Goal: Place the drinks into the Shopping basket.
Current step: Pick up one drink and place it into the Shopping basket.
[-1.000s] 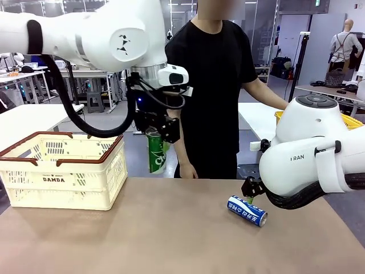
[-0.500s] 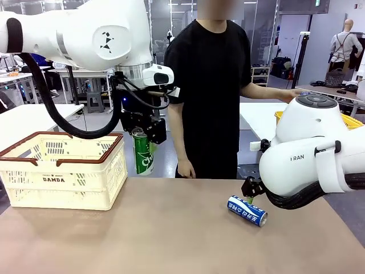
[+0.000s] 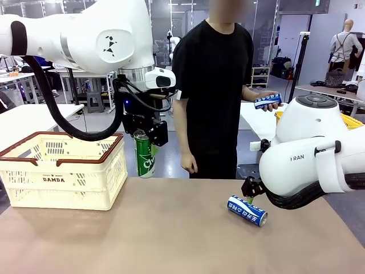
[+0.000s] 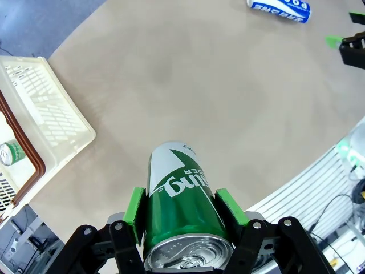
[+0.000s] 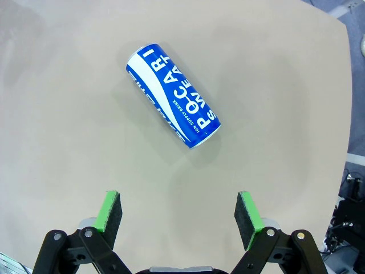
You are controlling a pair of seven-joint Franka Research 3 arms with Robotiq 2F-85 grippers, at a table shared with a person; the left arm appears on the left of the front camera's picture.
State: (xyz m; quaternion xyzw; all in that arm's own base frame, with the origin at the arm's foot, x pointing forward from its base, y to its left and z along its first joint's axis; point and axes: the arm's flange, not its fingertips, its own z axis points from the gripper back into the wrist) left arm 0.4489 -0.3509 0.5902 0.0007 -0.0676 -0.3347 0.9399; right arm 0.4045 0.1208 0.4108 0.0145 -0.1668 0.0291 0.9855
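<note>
Here, the left gripper [image 3: 146, 141] clamps a green can [image 3: 145, 161] by its top, holding it upright in the air just beside the Shopping basket [image 3: 63, 181], which stands on the table [image 3: 171, 240]. Seen from the left wrist, another green can [image 4: 11, 153] lies inside the basket. The right gripper [image 5: 182, 220] hangs with jaws spread wide above a blue can [image 5: 173, 98] lying on its side. Across the table, a person's hand [image 3: 258, 105] holds a second blue can [image 3: 267, 101].

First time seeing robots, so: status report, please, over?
Left claw shut on green can, in the air beside basket. Right claw open near blue can lying on table. Person's hand holds another blue can.
</note>
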